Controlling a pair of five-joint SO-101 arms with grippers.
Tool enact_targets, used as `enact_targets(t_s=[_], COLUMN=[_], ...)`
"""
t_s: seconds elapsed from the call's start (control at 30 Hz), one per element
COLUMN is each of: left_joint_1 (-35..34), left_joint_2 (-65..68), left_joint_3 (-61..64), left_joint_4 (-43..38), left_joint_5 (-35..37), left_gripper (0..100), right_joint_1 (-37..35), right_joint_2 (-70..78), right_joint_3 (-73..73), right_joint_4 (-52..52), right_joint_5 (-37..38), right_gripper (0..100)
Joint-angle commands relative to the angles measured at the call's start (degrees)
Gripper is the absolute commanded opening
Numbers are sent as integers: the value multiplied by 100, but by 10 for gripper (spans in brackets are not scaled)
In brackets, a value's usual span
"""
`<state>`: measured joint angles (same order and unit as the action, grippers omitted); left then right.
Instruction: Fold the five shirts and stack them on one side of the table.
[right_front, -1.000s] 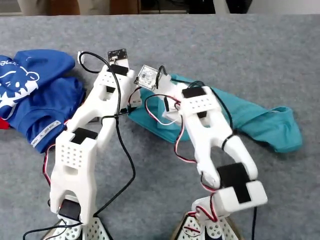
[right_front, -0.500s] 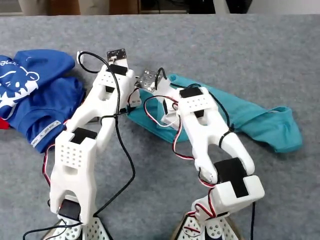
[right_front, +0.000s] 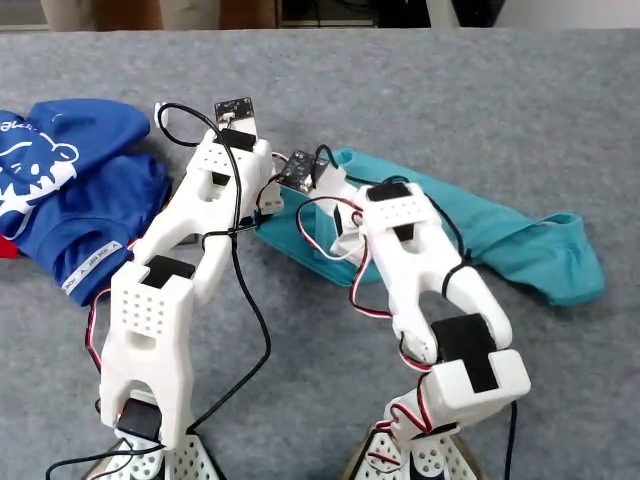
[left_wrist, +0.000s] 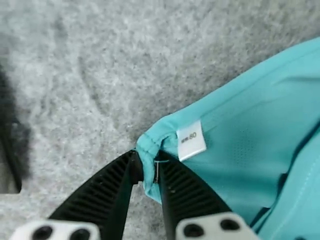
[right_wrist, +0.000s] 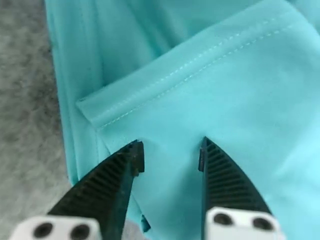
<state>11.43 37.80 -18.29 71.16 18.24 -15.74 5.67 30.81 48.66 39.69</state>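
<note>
Teal shirt (right_front: 520, 245) is lying crumpled on the surface (right_front: 500, 100), apart from the blue shirt pile (right_front: 80, 190). Left end effector (left_wrist: 148, 165) is pinching its corner hem; right end effector (right_wrist: 170, 154) is hovering partly open over the fabric.

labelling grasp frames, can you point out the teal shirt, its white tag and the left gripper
teal shirt (right_front: 520, 245): high view, on the bare cloth toward its free end
white tag (left_wrist: 191, 141): left wrist view, middle of the tag
left gripper (left_wrist: 147, 167): left wrist view, between the fingertips pinching the shirt's edge
</note>
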Motion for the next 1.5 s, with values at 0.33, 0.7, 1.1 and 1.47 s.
enact_targets(t_s=[0.33,0.7,1.1,1.47], left_joint_1=[-167,-167,-114,-114], left_joint_2=[-13,-13,-13,-13], left_joint_3=[79,79,132,141], left_joint_4=[105,132,141,149], left_joint_5=[0,0,-26,-35], left_gripper=[18,18,18,18], right_joint_1=[523,1938,3073,3213], right_joint_2=[-66,-22,804,2659], right_joint_3=[-66,-1824,-2492,-4347], right_joint_4=[-422,571,-545,-1776], right_joint_5=[-396,-352,246,246], right_gripper=[8,3,2,2])
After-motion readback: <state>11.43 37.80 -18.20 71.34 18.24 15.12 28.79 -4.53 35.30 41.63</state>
